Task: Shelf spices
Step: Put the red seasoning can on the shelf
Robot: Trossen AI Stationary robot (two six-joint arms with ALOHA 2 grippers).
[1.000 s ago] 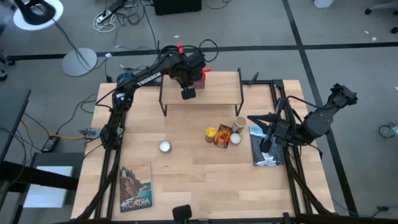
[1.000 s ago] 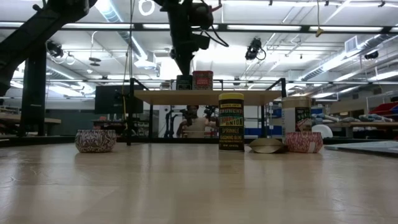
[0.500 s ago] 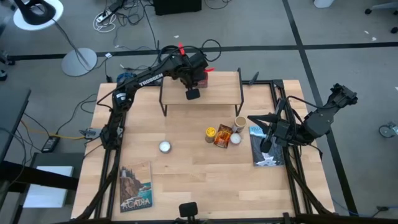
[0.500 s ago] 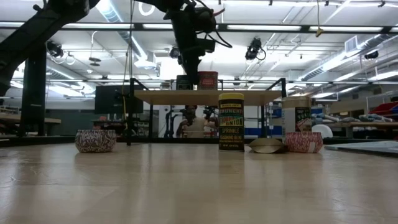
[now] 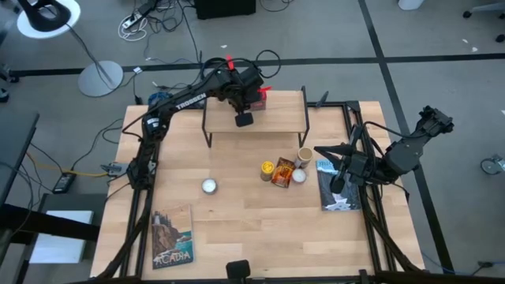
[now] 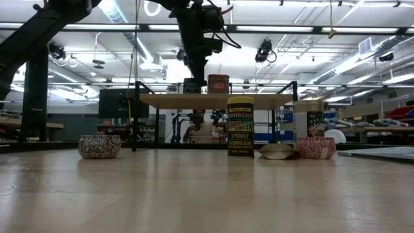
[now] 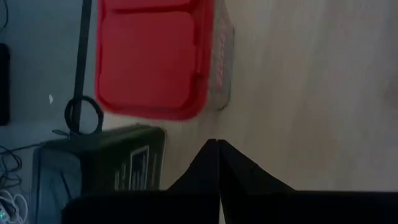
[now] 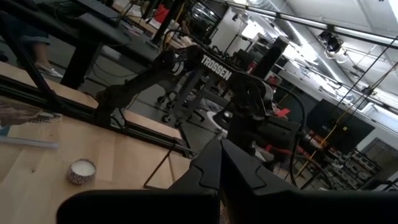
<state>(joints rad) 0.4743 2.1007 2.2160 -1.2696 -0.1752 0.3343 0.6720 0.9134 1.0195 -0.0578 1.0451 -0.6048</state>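
The left gripper (image 5: 244,119) is seen clenched tight with nothing in it, over the shelf (image 5: 276,118) at the table's 12 o'clock side. A red tin (image 5: 258,98) and a dark tin (image 6: 191,85) are already set on the plank. The other spices (image 5: 283,171) are left near the middle of the table, toward 3 o'clock. The right gripper (image 5: 337,183) is parked at 3 o'clock, clenched and empty. The left arm is pushing the red tin to the right along the shelf, away from the dark tin. Then one jar should be picked.
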